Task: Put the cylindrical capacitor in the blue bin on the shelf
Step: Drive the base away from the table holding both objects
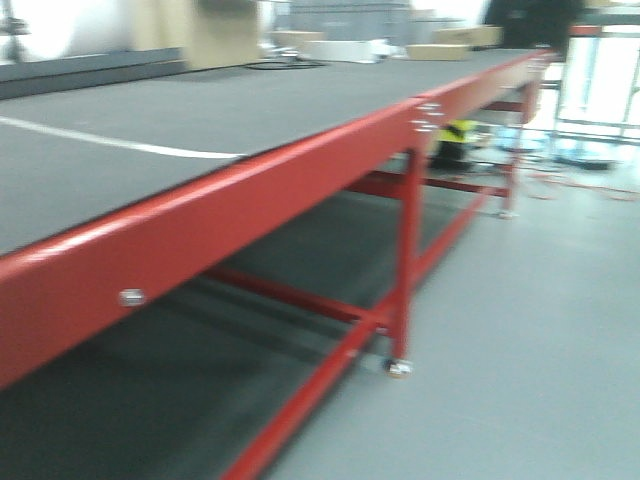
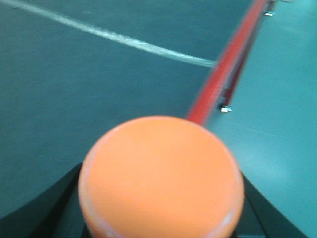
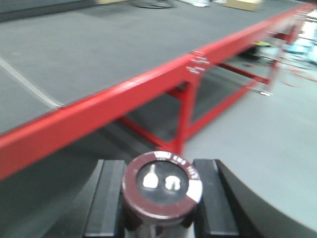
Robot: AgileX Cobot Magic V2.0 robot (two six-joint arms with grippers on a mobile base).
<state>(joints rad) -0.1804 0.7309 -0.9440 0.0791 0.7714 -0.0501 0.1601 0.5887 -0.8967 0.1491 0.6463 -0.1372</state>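
Observation:
The cylindrical capacitor (image 3: 162, 186) stands upright between the black fingers (image 3: 106, 198) of my right gripper (image 3: 159, 167), which is shut on it. It has a dark brown rim and a black top with two silver terminals. My left gripper (image 2: 161, 186) is shut on a round orange object (image 2: 161, 168) that fills the lower half of the left wrist view and hides most of the jaws. Both grippers hang beside the red edge of a long table. The blue bin and the shelf are out of view. All views are motion-blurred.
A long table with a dark grey top (image 1: 200, 110) and a red frame rail (image 1: 250, 200) runs into the distance, with a white line (image 1: 120, 143) across its top. A red leg (image 1: 406, 260) stands on the grey floor (image 1: 540, 320). Cardboard boxes (image 1: 440, 48) sit at the far end.

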